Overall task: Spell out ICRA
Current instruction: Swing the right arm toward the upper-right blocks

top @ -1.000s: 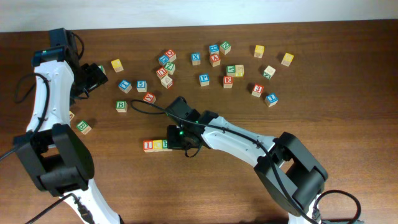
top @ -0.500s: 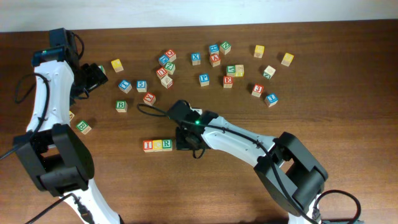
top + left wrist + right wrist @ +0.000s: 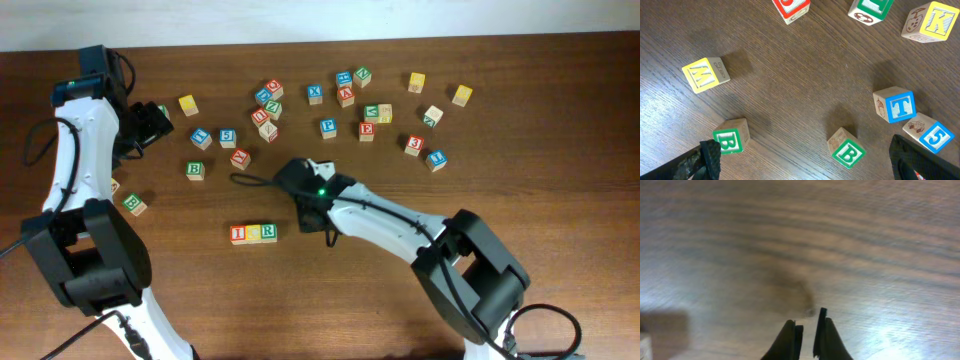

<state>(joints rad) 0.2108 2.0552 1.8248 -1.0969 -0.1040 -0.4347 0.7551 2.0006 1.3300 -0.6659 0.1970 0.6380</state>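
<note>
Dark brown wood grain runs across the tabletop [image 3: 520, 140], with a pale strip of wall along its far edge. Near the middle lies a short row of 3 blocks [image 3: 253, 233], side by side and touching. It has a red I block [image 3: 238, 234] at the left end, a yellowish middle block [image 3: 252, 233] whose letter I cannot read, and a green R block [image 3: 267, 232] at the right end.

My right pincer [image 3: 313, 216] hangs just to the right of that row, apart from the R block. From its wrist view, the 2 fingers [image 3: 789, 342] are drawn almost together with only a thin slit between them. They grip nothing, and blurred bare wood lies beneath.

My left pincer [image 3: 150, 122] is well apart at the far left, spread wide with nothing between its fingers [image 3: 707, 160]. Below it sit a yellow block [image 3: 705, 75], a green B block [image 3: 732, 137], a second green B block [image 3: 846, 149], and a blue T block [image 3: 895, 105] near a blue 5 block [image 3: 929, 134].

More loose blocks [image 3: 328, 128] are scattered over the far half of the tabletop.
</note>
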